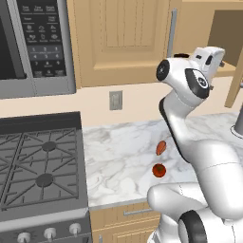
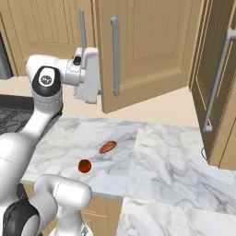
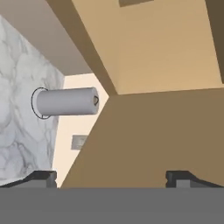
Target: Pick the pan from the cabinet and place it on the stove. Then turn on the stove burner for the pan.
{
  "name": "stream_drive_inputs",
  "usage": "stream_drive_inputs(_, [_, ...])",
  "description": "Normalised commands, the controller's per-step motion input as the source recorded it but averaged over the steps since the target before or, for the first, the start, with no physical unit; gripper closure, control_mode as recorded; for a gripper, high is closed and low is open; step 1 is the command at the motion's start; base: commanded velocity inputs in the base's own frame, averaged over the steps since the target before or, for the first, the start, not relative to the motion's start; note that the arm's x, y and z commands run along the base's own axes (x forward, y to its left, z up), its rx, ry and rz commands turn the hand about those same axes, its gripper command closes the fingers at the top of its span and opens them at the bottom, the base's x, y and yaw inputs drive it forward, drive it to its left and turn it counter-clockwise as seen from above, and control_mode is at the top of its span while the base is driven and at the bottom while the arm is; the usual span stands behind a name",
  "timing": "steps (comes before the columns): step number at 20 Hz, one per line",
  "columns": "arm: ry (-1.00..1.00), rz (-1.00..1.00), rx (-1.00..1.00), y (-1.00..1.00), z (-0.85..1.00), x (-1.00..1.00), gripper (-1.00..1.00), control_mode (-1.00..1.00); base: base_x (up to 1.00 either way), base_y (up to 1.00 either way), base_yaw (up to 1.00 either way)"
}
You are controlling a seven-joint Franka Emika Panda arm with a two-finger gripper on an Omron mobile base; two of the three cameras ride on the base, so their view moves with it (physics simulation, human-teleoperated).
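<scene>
Your hand [image 3: 111, 177] is raised near the open cabinet [image 2: 147, 50], its fingers spread apart and holding nothing. The stove [image 1: 40, 166] sits left of the marble counter [image 2: 152, 156], where two small red items [image 2: 84, 166] lie.

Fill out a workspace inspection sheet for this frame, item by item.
Surface: marble counter, right of the stove.
Job's things: stove, knobs along its front; cabinet, door swung open.
Clutter: round red fruit and brown oblong item on the counter, apart; grey cylinder standing on the counter.
Grippers: claw open, up by the cabinet door, holding nothing.
Cables: nothing seen.
Surroundings: microwave above the stove; wall outlet.
</scene>
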Motion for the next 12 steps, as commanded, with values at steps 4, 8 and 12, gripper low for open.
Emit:
stream_drive_inputs(4, [0.05,-0.14,0.0,-0.69,-0.12,-0.17,-1.0,-1.0,0.0,0.0,0.0])
stream_drive_inputs(8, [0.01,-0.13,0.0,-0.73,-0.1,-0.3,-1.0,-1.0,0.0,0.0,0.0])
stream_drive_inputs(12, [0.0,-0.13,0.0,-0.77,-0.08,-0.41,-1.0,-1.0,0.0,0.0,0.0])
